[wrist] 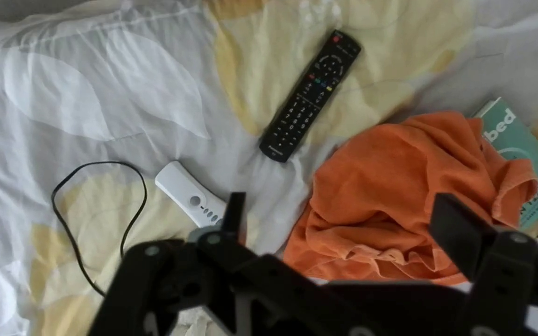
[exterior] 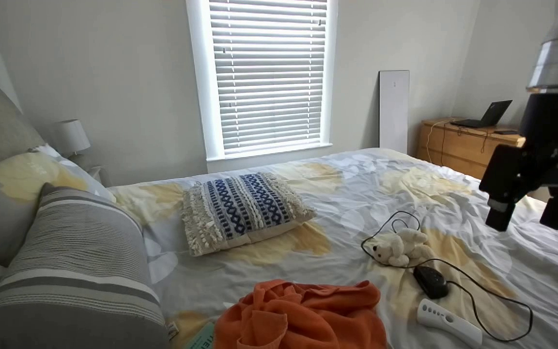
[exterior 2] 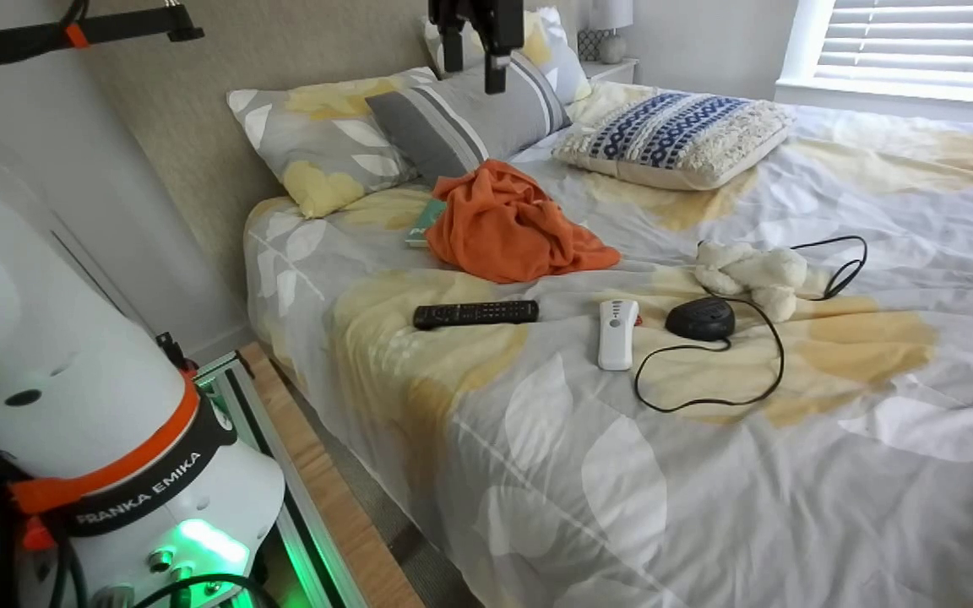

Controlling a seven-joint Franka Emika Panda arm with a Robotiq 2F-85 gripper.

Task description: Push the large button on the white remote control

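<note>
your black two-fingered gripper (exterior: 526, 220) hangs in the air above the soft grey bed (exterior 2: 748, 507) in both exterior views, well apart from the things lying there. its dark fingers (wrist: 235, 212) are spread wide, with a big gap between them. in the wrist view, one finger hides one end of the slim white plastic remote control (wrist: 180, 184), so you see only part of it there. it lies flat and face up on the bed, whose cover has white leaves and yellow flowers. its big round grey button (wrist: 195, 201) sits near the middle, with a row of small buttons (wrist: 210, 214) next to it. in an exterior view, you see the white remote lying between a long black plastic tv remote (exterior 2: 478, 315) and a rounded black plastic gadget (exterior 2: 700, 319). a thin black cable (wrist: 110, 162) is joined to that gadget and makes a loop on the cover. just beside the gadget you find a cream fuzzy soft toy (exterior: 407, 247). near the remotes is a crumpled heap of orange cloth (wrist: 381, 186), and it partly covers a flat teal box or book (wrist: 512, 140); you cannot tell which. farther off are a blue and cream woven cushion (exterior: 250, 206) with a shaggy fringe and a long grey striped pillow (exterior: 75, 261). in an exterior view, your white robot arm (exterior 2: 73, 363), with an orange band near its foot, stands beside the bed.
</note>
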